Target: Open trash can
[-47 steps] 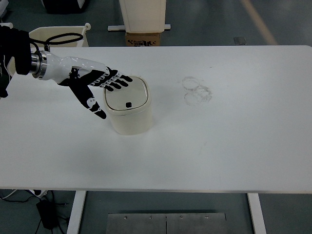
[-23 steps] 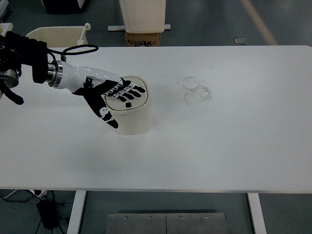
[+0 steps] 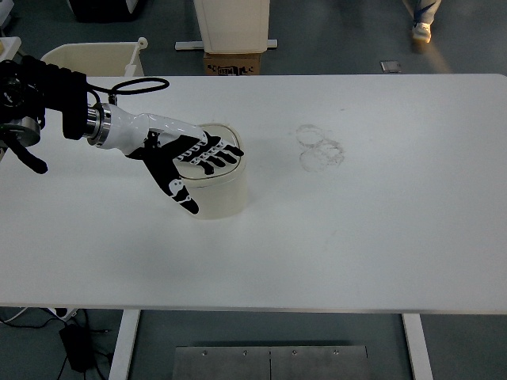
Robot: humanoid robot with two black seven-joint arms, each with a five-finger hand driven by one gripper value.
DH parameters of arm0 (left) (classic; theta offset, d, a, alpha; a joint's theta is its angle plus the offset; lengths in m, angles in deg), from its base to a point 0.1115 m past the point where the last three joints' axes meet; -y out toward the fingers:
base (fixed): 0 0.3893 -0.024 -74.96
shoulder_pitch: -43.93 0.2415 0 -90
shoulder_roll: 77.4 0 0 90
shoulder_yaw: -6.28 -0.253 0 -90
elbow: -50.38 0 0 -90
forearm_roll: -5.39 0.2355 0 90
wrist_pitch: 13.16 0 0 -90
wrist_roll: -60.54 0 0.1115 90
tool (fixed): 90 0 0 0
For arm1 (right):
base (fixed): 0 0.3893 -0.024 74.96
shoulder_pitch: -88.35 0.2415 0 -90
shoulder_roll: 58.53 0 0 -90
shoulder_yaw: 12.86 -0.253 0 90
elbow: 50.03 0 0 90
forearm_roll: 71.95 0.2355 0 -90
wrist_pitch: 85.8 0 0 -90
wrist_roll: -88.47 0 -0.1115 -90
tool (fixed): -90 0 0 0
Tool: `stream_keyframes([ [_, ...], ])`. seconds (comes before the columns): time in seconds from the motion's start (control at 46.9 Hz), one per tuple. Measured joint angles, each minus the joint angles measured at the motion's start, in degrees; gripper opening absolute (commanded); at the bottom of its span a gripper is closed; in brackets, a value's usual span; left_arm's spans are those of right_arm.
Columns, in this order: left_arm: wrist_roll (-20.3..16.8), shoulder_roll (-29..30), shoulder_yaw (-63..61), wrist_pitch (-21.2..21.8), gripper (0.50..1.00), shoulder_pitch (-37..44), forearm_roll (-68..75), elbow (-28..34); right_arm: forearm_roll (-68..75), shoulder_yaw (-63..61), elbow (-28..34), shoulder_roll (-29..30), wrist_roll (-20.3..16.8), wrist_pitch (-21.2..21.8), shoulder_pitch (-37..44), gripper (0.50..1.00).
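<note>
A small cream trash can point(image 3: 225, 194) stands on the white table point(image 3: 356, 237), left of its middle. My left hand point(image 3: 194, 162), black and white, lies flat over the can's lid with its fingers point(image 3: 223, 156) stretched out across the top and the thumb point(image 3: 181, 196) hanging down the can's front left side. The fingers are spread and grasp nothing. Most of the lid is hidden under the hand. My left arm comes in from the left edge. The right arm does not show.
Faint ring marks point(image 3: 321, 147) stain the table right of the can. Beyond the far edge are a cream bin point(image 3: 87, 57), a cardboard box point(image 3: 231, 62) and a white stand. A person's shoe point(image 3: 421, 30) shows at top right.
My left hand has moved right, farther across the can's lid, now covering the lid's dark button. A person's shoe has appeared at top right.
</note>
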Motion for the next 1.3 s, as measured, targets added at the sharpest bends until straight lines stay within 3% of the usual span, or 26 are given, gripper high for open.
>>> stream_keyframes([
  [0.534, 0.1, 0.1, 0.6, 0.0, 1.0, 0.2, 0.2, 0.2, 0.0, 0.0, 0.0, 0.0, 0.0, 0.0, 0.0, 0.993],
  [0.875, -0.5, 1.1, 14.3, 0.0, 1.0, -2.0, -7.3, 1.1, 0.0, 0.0, 0.0, 0.0, 0.0, 0.0, 0.0, 0.993],
  [1.302, -2.1, 3.1, 25.8, 0.0, 1.0, -0.2, -21.7, 16.3, 0.0, 0.0, 0.0, 0.0, 0.0, 0.0, 0.0, 0.993],
])
